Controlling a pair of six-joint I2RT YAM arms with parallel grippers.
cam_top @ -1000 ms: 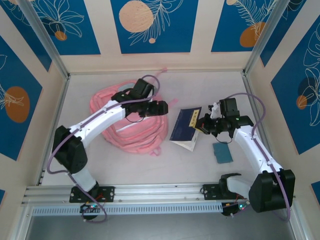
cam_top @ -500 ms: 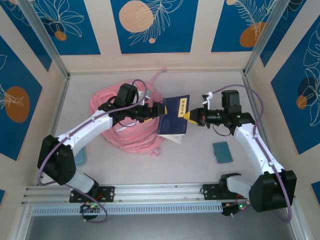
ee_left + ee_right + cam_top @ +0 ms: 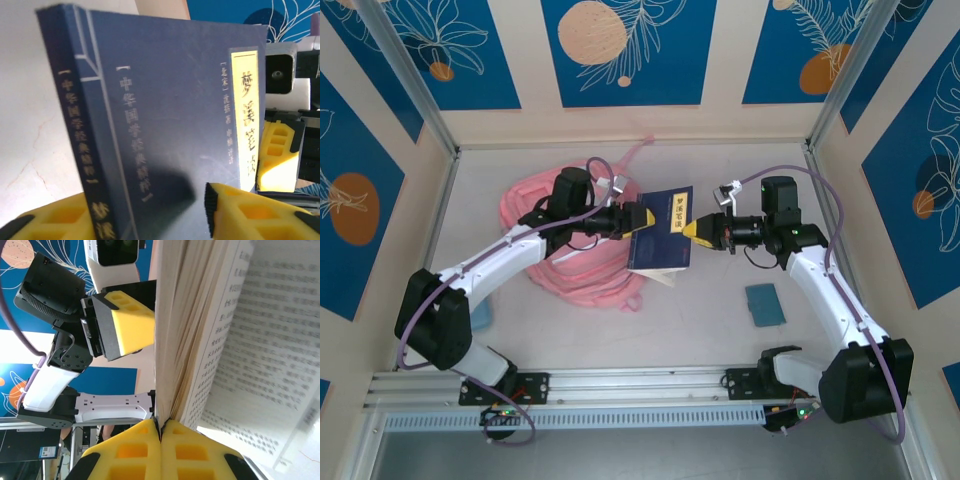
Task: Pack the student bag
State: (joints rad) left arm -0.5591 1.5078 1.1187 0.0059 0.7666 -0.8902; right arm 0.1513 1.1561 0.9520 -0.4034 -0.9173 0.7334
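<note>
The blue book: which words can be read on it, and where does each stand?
"梦溪笔谈": yellow label on the cover of the book.
"[北宋] 沈括 著": beside that label; smaller characters below are blurred.
"中华国学经典精粹": on the cover, again on the spine.
"梦溪": foot of the spine, cut off.
Open page, right wrist view: print too blurred to read.

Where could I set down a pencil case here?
The bare table near the front middle, bordered by the bag, the teal pad and the front rail. The far strip right of the bag is free too. Crowded: the centre, where the left end effector and right end effector meet on the book.
</note>
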